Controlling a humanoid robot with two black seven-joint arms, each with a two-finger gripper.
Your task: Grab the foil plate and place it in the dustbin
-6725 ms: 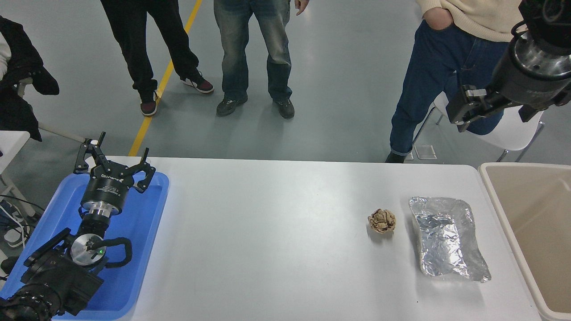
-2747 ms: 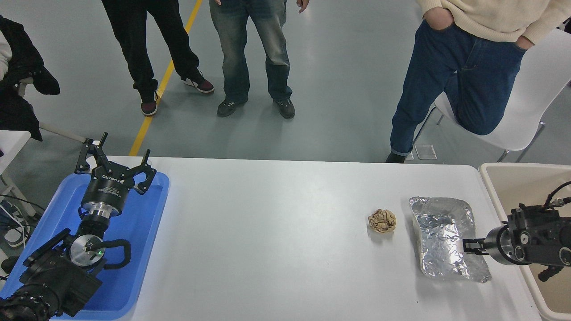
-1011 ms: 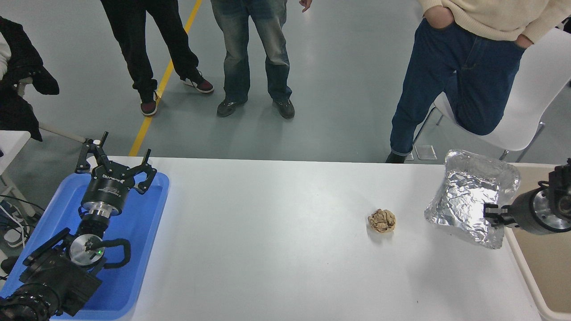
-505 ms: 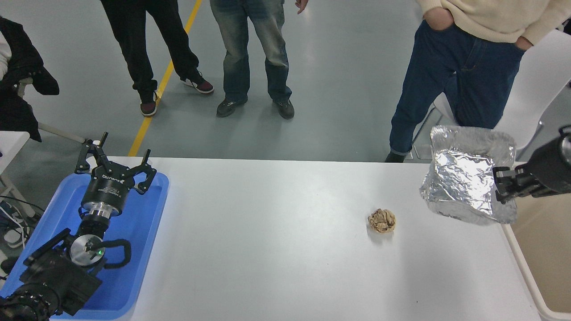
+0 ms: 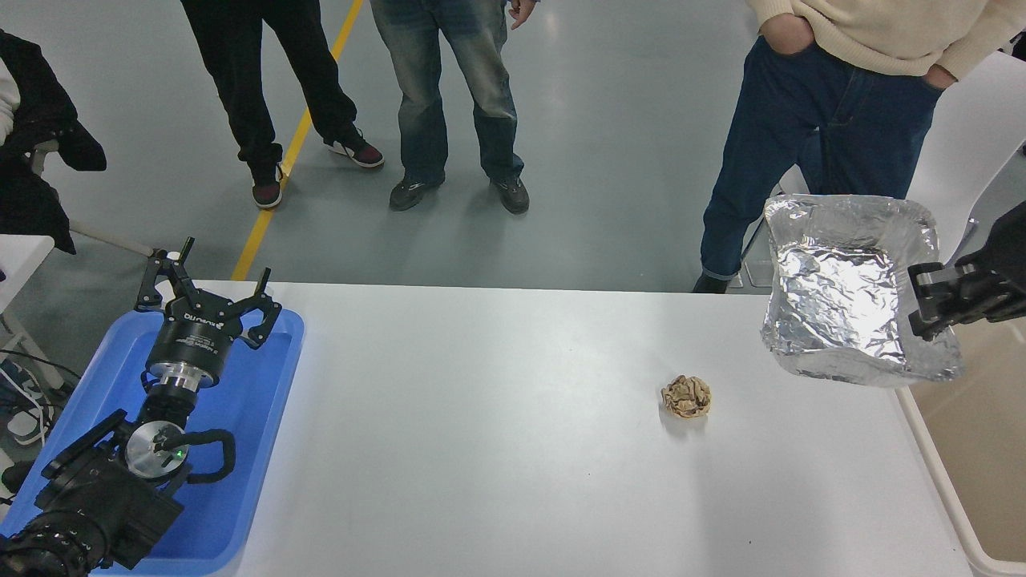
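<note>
The foil plate (image 5: 850,292) is a crinkled silver tray held in the air over the table's far right corner, its hollow side tilted toward the camera. My right gripper (image 5: 922,303) comes in from the right edge and is shut on the plate's right rim. The dustbin (image 5: 982,449), beige with a tan inside, stands at the table's right end, below and to the right of the plate; the plate hides part of its far rim. My left gripper (image 5: 204,298) is open and parked over the blue tray at the lower left.
A small crumpled brown paper ball (image 5: 686,397) lies on the white table (image 5: 497,417). A flat blue tray (image 5: 240,449) lies at the left end. Three people stand at the far side; one (image 5: 826,104) is close behind the plate, by a white chair (image 5: 970,136).
My right gripper has lifted the foil plate higher and a little to the right, toward the dustbin. The left arm has not moved.
</note>
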